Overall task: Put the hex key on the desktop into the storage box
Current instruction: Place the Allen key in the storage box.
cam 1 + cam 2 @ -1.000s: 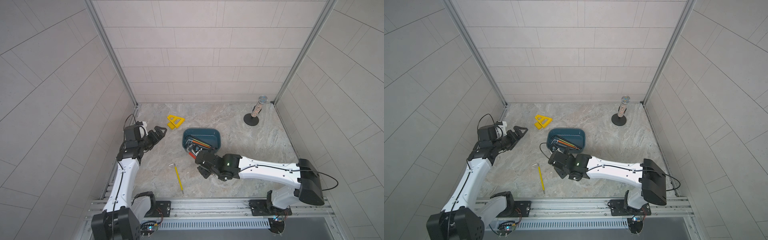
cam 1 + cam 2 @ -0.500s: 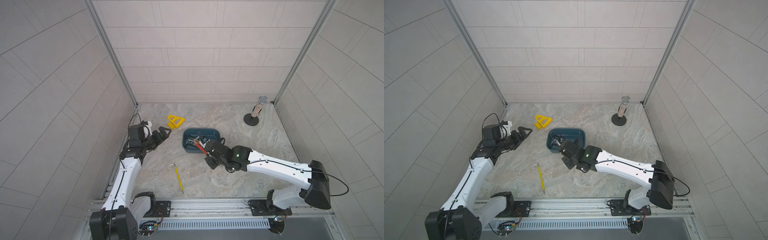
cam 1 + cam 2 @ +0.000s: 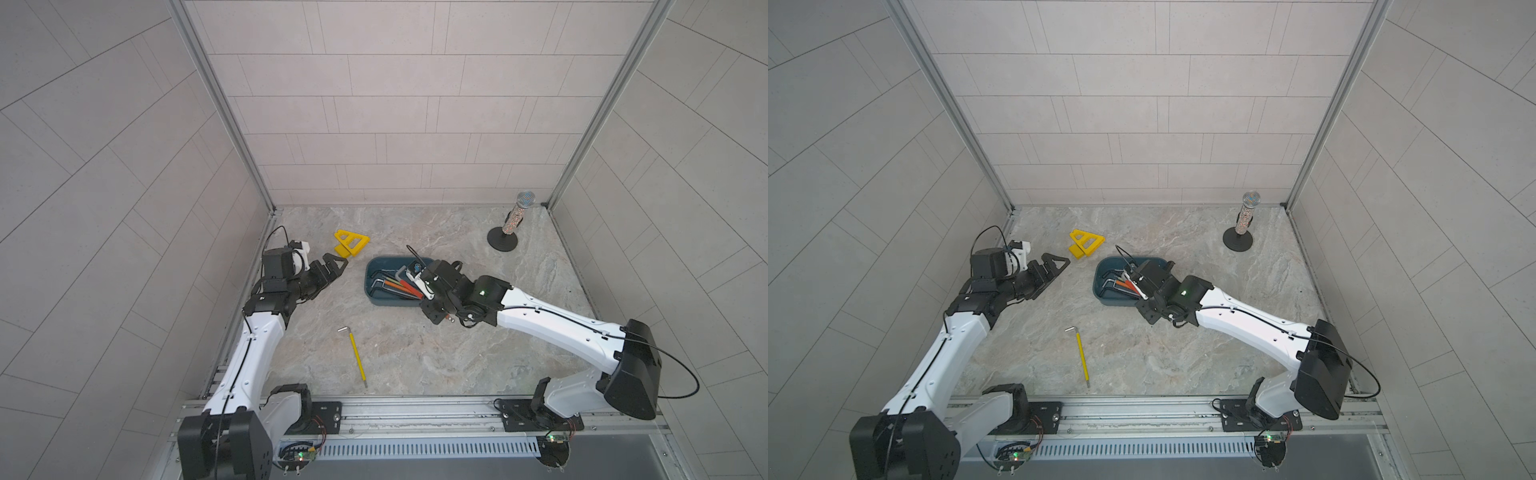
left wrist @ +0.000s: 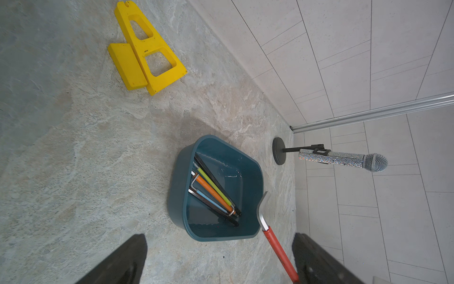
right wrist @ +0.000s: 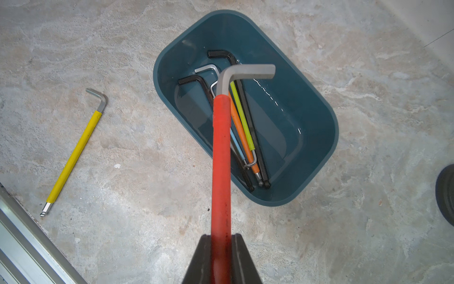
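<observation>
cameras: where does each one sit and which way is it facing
Both top views: high above the front rail, looking down at the desktop; left arm and right arm show whole.
Left wrist: on the left arm, low, looking across at the storage box, yellow piece and microphone; its open jaws show.
Right wrist: on the right arm, looking down into the storage box; its jaws, shut on the red hex key, show.
Shared: both wrist views show the storage box and red hex key.

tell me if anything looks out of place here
A glittery microphone stands in the far corner, an odd fit for this job. One yellow hex key lies alone on the desktop, outside the storage box.
</observation>
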### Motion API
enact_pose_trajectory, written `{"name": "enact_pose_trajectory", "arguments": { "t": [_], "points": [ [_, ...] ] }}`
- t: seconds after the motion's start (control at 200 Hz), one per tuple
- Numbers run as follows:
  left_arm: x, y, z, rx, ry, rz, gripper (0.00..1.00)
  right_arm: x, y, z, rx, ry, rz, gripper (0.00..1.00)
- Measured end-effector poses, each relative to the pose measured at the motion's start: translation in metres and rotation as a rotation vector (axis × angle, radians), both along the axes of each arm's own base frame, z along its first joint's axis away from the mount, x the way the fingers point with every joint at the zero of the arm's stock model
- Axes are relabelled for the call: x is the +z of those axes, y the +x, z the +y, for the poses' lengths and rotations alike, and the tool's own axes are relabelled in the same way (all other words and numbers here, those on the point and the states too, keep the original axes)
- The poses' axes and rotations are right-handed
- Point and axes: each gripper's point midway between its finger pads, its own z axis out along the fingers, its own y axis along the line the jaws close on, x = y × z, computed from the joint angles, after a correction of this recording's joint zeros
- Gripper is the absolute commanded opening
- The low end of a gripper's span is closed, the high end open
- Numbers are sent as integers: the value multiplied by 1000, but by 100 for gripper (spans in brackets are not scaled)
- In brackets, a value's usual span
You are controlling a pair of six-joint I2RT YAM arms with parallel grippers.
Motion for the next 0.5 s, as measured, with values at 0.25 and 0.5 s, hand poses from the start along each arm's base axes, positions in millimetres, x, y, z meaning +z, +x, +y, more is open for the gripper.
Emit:
{"name": "enact_pose_trajectory", "arguments": {
  "t": [0.25,0.5],
  "points": [
    [0,5,-5,-6,-19,-3,100,-9,22,4,38,-4,30,0],
    [6,9,-5,1,-32,-24,100,-32,49,12,77,-6,86,0]
  ]
}}
